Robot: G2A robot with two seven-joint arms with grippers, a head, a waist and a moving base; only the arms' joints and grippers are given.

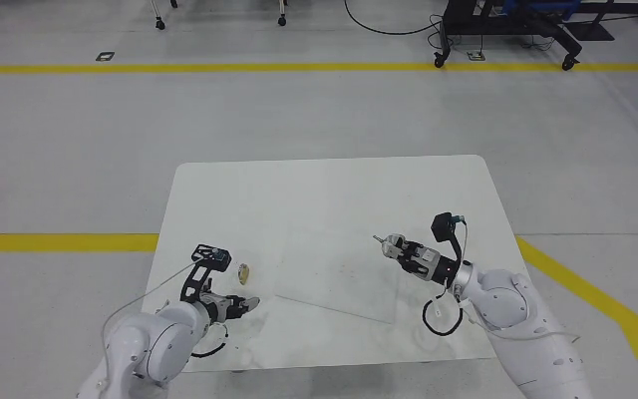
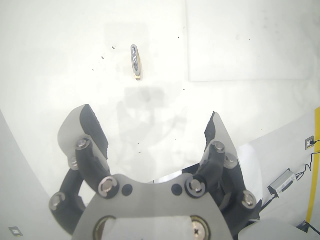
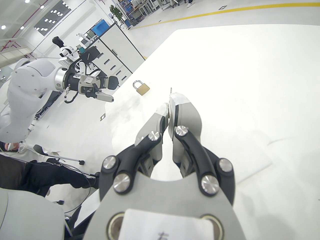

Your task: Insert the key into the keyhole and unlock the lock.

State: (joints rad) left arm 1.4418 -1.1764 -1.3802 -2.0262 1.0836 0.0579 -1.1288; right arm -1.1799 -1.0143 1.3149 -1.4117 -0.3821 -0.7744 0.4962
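Nearest, I log my left end effector [image 2: 150, 112], fingers apart, at the near edge of the white bench [image 1: 329, 199]. Just beyond it: brass padlock [image 2: 135, 62], resting on the bench. Farther, well apart: right end effector [image 3: 170, 102], clamped on the key [image 3: 171, 90].

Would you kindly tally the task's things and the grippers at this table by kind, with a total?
Padlocks: 1, the brass padlock resting on the table.
Keys: 1, the key pinched in the right gripper.
Grippers: 2, the right gripper and the open left gripper.
Total: 4
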